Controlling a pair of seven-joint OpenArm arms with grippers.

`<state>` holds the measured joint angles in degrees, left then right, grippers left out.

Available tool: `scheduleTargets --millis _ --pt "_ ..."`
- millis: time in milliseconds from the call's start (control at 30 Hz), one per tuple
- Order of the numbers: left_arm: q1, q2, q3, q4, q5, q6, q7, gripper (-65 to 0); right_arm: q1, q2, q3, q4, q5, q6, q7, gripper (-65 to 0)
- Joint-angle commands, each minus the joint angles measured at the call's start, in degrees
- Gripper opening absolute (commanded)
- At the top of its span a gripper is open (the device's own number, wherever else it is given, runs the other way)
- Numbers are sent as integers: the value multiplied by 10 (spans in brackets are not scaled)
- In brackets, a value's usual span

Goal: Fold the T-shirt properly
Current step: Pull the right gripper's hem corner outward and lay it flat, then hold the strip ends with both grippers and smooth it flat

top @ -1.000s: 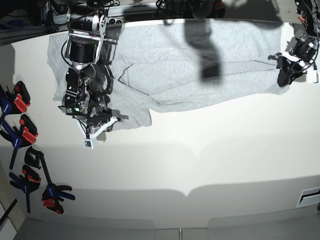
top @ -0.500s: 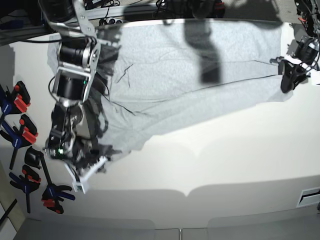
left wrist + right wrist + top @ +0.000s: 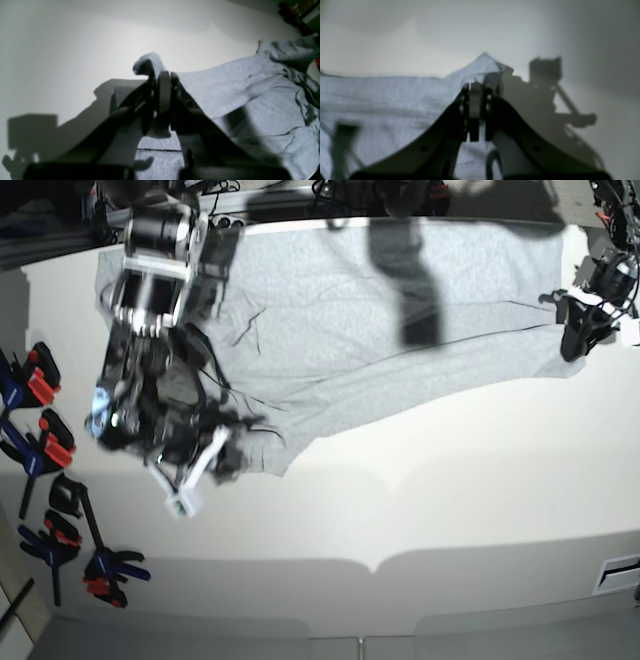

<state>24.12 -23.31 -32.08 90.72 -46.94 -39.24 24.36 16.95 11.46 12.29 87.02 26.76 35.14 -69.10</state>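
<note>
The white table (image 3: 450, 500) fills most of the base view, bare across its near half and marked by soft shadows. Over its far half lies the T-shirt (image 3: 340, 330), a wide spread of light heather-grey cloth with the plain side showing, reaching from the far left of that view to the right edge, its near hem running on a slant and creased in several long folds (a dark shadow falls across its middle). The right arm (image 3: 150, 300) comes down over the cloth on that view's left, blurred, and its right gripper (image 3: 476, 91) has its fingers pressed together on a corner of the T-shirt (image 3: 395, 100), which rises to a small peak just past the fingertips in the right wrist view. On the base view's far right the left gripper (image 3: 162, 87) likewise pinches the shirt's edge (image 3: 250, 100), its fingers closed tight, with a little curl of grey fabric standing up just beyond them and the rest of the cloth running away rumpled to the right in the left wrist view. Along the table's left edge in the base view lie several clamps (image 3: 45, 445) with black, red and blue handles, well apart from the shirt.
</note>
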Motion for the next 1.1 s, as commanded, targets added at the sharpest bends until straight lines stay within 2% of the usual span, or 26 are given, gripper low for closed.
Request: scheduleTargets --millis 0,100,200,333,433,667,767,833,933,1067 --pt "-3 -12 -5 10 -16 -4 -17 -650 -13 6 2 50 21 4 -1 -650" --pt "-3 -11 -5 10 -16 -4 -17 -650 -104 6 10 181 37 3 -33 -650" --pt "-3 -12 -5 10 -16 -4 -17 -650 -193 6 48 279 37 3 -29 -650" --pt "-3 -12 -5 10 -16 -4 -17 -650 -280 6 127 347 42 3 -29 -650" --pt "-3 -12 -5 10 -16 -4 -17 -650 -324 6 194 368 75 4 -30 -650" --pt "-3 -12 -5 10 -16 -4 -17 -650 -362 6 304 373 131 13 -39 -650" --pt "-3 -14 -5 10 -15 -6 -15 -650 -362 6 323 373 171 14 -76 -650" --pt "-3 -20 -5 10 -16 -6 6 -650 -362 6 329 373 209 14 -104 -650" --pt "-3 -34 -5 10 -16 -6 48 -650 -362 6 335 373 252 14 -109 -650" --pt "-3 -45 -5 10 -27 -6 89 -650 -376 6 336 374 258 14 -109 -650"
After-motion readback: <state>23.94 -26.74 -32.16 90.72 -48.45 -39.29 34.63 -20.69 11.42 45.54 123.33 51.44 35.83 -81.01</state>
